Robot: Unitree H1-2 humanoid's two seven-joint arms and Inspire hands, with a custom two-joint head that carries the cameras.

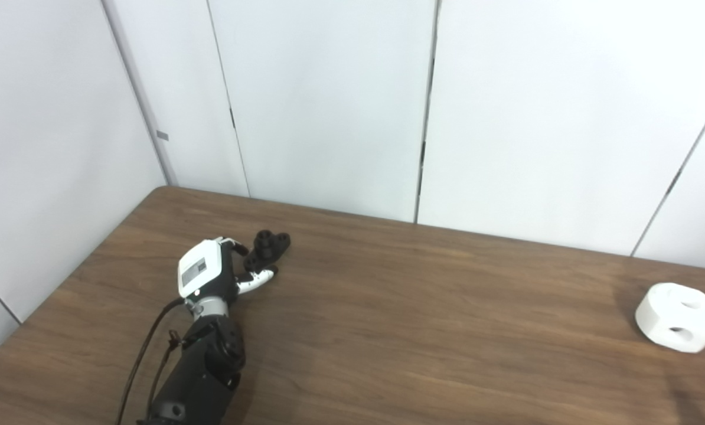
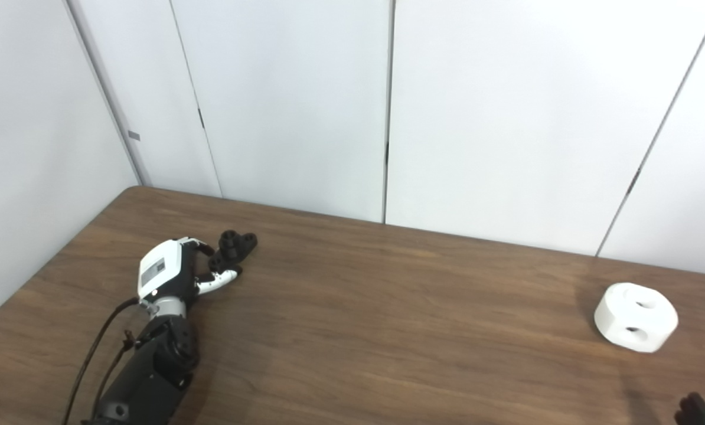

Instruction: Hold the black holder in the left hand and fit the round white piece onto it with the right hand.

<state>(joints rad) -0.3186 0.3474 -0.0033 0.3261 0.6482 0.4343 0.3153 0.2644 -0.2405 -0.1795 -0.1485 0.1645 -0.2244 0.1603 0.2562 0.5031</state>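
The black holder (image 1: 271, 244) lies on the brown table (image 1: 423, 330) at the back left. My left hand (image 1: 219, 271) is right at its near end, with a finger above and the white-tipped thumb (image 1: 260, 279) below that end. The fingers are apart, and a firm grip does not show. The round white piece (image 1: 679, 317), with holes in its top and side, rests on the table at the far right. Only a dark tip of my right hand (image 2: 694, 409) shows at the bottom right corner, short of the white piece. Its fingers are hidden.
White wall panels (image 1: 329, 106) stand right behind the table's back edge and along its left side. A black cable (image 1: 143, 354) runs along my left forearm. A wide stretch of bare tabletop lies between the holder and the white piece.
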